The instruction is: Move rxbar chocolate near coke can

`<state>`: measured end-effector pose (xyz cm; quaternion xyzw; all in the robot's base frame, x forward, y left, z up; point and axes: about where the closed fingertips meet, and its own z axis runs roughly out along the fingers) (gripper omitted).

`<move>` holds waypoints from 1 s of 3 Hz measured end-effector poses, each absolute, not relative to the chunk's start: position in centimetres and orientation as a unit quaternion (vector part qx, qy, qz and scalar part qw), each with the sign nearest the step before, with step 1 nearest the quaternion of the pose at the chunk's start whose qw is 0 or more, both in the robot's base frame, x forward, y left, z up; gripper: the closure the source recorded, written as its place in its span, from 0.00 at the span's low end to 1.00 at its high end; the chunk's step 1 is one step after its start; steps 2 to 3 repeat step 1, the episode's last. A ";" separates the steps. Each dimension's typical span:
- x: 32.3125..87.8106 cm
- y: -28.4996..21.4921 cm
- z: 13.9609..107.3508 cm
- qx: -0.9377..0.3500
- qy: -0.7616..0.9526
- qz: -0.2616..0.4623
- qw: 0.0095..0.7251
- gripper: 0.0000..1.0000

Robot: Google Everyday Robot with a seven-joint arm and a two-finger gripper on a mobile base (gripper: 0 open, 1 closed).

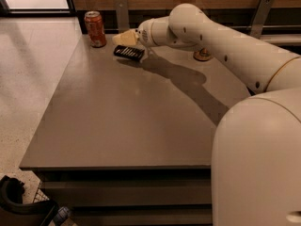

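Observation:
The coke can, red-orange with a silver top, stands upright at the far left corner of the table. The rxbar chocolate, a flat black wrapper with white print, lies flat on the table a short way right of the can. My gripper hovers just above the bar's far edge, between the bar and the can, open and holding nothing. The bar lies free of it.
Another can stands at the back of the table, mostly hidden behind my arm. A wooden wall with metal brackets runs along the far edge. The table's left edge drops to a light floor.

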<state>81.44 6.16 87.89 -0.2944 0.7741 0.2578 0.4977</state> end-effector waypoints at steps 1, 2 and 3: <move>81.4 6.2 87.9 -0.294 0.774 0.258 0.498 0.00; 81.4 6.2 87.9 -0.294 0.774 0.258 0.498 0.00; 81.4 6.2 87.9 -0.294 0.774 0.258 0.498 0.00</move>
